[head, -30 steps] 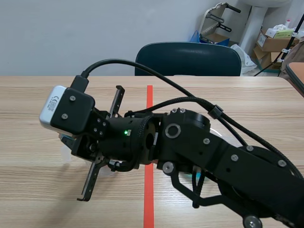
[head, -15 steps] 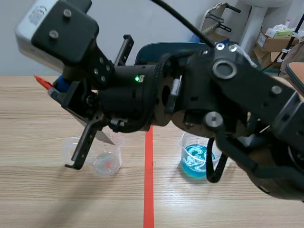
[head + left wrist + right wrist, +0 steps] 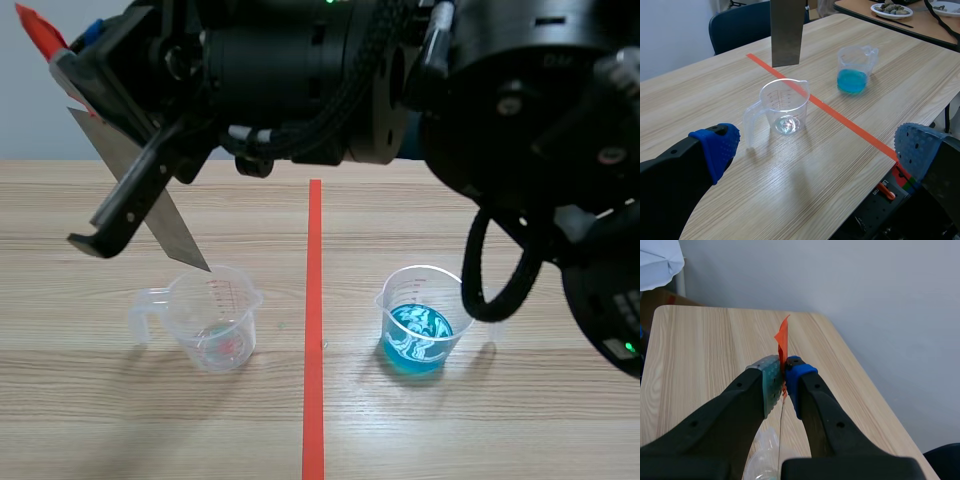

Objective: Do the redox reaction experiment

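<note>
My right gripper (image 3: 72,52) (image 3: 784,372), on the arm reaching in from the right past the middle, is shut on the top of a flat grey metal strip (image 3: 140,190) (image 3: 786,30) with an orange tag (image 3: 782,340). The strip hangs tilted, its lower tip just above the rim of a clear measuring cup (image 3: 215,320) (image 3: 785,105) left of the red line. That cup holds a little liquid at its bottom. A second cup (image 3: 420,320) (image 3: 855,62) with blue liquid stands right of the line. My left gripper (image 3: 819,147) is open, low and short of the clear cup.
A red tape line (image 3: 314,330) runs down the middle of the wooden table. A dark blue chair (image 3: 740,25) stands behind the far edge. Another table with plates (image 3: 895,10) is off to the side. The table edge (image 3: 875,165) lies close to my left gripper.
The right arm has risen and swung up to the left, lifting the metal strip out of the clear cup. Both cups stay in place.
</note>
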`<state>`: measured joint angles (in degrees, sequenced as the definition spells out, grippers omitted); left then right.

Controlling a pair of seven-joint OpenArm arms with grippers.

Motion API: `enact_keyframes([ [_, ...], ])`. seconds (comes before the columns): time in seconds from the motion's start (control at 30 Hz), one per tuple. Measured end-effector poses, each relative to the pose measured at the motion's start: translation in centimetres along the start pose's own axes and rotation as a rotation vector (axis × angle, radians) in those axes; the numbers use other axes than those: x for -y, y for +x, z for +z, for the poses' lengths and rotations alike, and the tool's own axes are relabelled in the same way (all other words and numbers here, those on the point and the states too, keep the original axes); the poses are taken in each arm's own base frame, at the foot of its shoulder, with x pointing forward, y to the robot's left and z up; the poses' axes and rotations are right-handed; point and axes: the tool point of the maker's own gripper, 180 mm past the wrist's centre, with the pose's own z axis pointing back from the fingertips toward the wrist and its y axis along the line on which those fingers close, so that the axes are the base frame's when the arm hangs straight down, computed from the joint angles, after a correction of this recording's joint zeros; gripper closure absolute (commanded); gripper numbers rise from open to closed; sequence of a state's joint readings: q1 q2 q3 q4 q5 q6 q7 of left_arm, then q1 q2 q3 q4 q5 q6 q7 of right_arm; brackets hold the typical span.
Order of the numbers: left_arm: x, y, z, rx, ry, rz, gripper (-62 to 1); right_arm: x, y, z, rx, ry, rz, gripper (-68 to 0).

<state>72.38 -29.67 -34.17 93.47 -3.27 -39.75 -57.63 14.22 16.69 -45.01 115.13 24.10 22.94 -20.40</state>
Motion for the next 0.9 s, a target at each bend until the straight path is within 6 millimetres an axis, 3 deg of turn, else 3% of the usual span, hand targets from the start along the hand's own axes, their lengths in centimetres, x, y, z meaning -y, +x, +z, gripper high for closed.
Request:
enact_keyframes([
  [0.17, 0.0, 0.0, 0.0, 0.000, 0.000, 0.000, -62.3, 0.4, 1.6, -0.2, 0.040, 0.030, -0.026, -0.6],
  [0.9, -0.6, 0.1, 0.0, 0.005, 0.035, 0.021, -62.3, 0.5, 1.4, -0.2, 0.023, 0.028, -0.022, -0.6],
])
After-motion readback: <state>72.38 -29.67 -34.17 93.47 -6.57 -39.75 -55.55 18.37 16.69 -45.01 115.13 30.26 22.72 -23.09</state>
